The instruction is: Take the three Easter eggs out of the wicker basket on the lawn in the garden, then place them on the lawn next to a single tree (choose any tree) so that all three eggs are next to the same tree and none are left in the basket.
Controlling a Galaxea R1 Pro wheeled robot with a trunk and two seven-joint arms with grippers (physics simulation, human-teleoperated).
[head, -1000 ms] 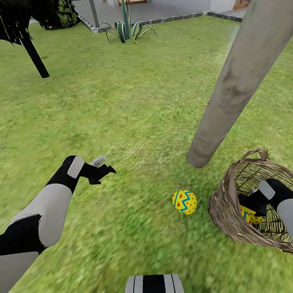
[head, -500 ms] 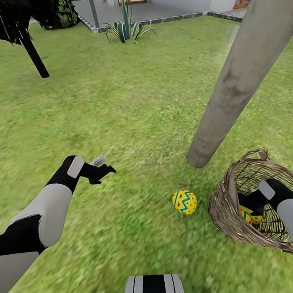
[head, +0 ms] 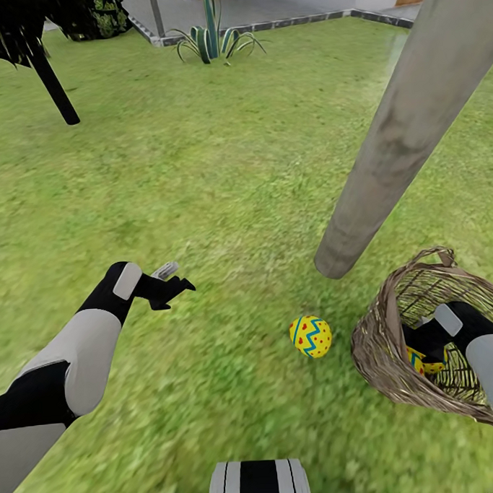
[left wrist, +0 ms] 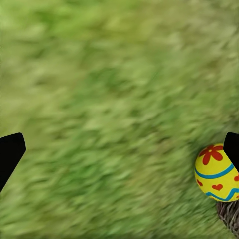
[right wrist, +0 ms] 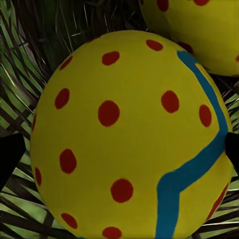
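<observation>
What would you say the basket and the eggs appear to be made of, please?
The wicker basket looks like brown woven twigs, matte and rough, with an open weave that lets the grass show through. The Easter eggs look hard, smooth and painted, with flat yellow, red dots and a blue zigzag; whether plastic or shell is unclear.

Spiky striped plant (head: 210, 39) by paved edging (head: 278, 24), near-black tree (head: 46, 69)

Easter eggs (right wrist: 129, 134) smooth, matt painted; wicker basket (head: 378, 344) rough woven twigs; tree (head: 407, 133) trunk coarse, dull
</observation>
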